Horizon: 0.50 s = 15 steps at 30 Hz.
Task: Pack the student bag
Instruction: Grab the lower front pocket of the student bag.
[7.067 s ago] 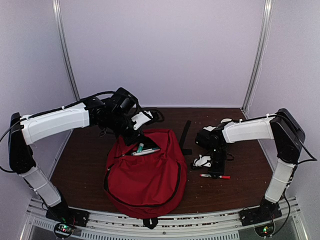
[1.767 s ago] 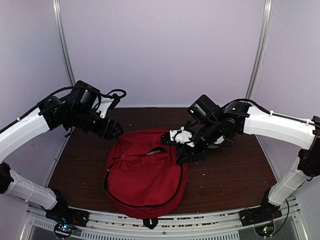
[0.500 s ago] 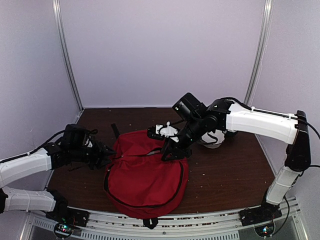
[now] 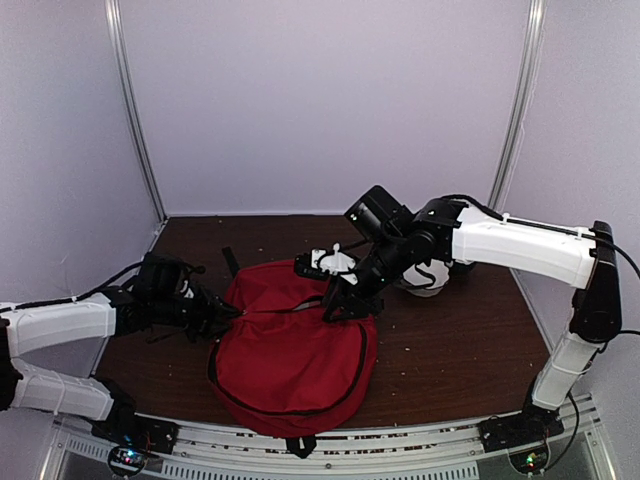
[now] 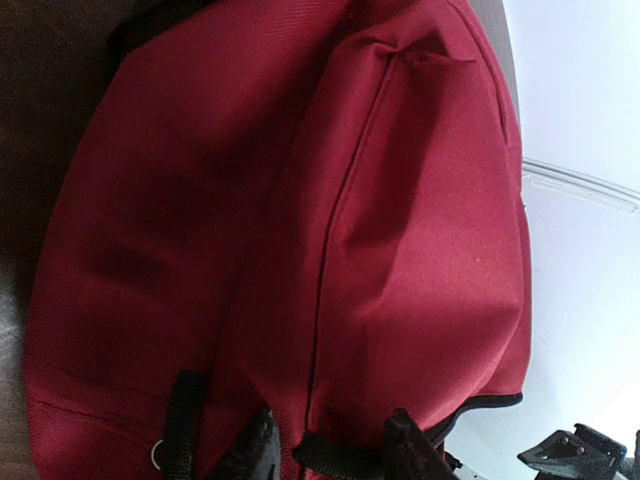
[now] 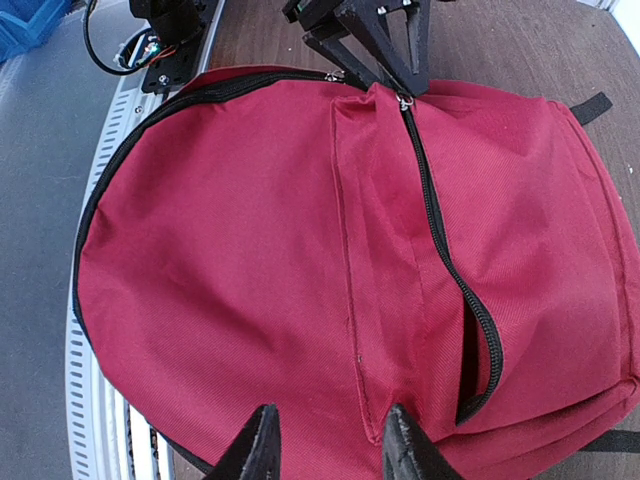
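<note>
Right now the student bag (image 4: 290, 360) lies flat on the dark wood-grain table (image 4: 450, 340), left of middle, with its rounded end toward the arm bases and one gripper at each upper corner. It is a coarse woven red fabric, soft and slumped, puckered into shallow folds. A thin dark seam (image 5: 330, 250) runs along one panel and black piping edges the outline. On my right wrist camera a black toothed zipper (image 6: 440, 240) runs the length of the front panel and gapes a little at the end nearer that camera, showing a dark slit. A flat black webbing strap (image 5: 180, 420) with a small metal ring sits near the left fingers. The left gripper (image 5: 330, 445) has its two black fingers apart with a black band at the bag's edge between them; I cannot tell whether they are clamping it. The right gripper (image 6: 325, 440) also shows its fingers apart with red fabric between the tips, and I cannot tell if they pinch it.
</note>
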### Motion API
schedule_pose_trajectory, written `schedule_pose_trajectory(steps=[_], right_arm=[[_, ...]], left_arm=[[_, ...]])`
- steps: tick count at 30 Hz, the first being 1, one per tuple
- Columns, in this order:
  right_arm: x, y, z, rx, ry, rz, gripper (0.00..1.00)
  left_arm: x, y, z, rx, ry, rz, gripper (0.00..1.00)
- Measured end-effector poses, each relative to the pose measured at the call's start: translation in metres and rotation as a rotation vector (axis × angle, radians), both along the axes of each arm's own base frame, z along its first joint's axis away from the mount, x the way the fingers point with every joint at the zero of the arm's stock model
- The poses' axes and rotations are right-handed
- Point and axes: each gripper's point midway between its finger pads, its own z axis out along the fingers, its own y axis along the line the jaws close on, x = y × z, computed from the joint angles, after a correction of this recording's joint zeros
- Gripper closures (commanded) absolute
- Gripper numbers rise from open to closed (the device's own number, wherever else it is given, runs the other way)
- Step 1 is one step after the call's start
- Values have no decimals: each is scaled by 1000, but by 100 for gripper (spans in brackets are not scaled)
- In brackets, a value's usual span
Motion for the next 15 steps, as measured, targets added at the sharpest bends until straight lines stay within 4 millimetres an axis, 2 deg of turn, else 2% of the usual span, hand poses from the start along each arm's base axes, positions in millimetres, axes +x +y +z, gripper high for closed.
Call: schedule_pose_trajectory(steps=[4, 9, 10, 12, 15], right_arm=[[0, 0, -1, -2, -1, -1, 65], [0, -2, -7, -15, -1, -6, 65], [1, -2, -7, -16, -2, -7, 65], [1, -2, -7, -16, -4, -8, 65], [2, -1, -6, -9, -4, -16, 66]], left_arm=[[8, -5, 5, 12, -3, -14, 84], [29, -11, 52, 61, -135, -48, 100], [33, -14, 63, 68, -169, -60, 100], [34, -18, 73, 84, -207, -89, 100], [31, -30, 70, 122, -220, -148, 100]])
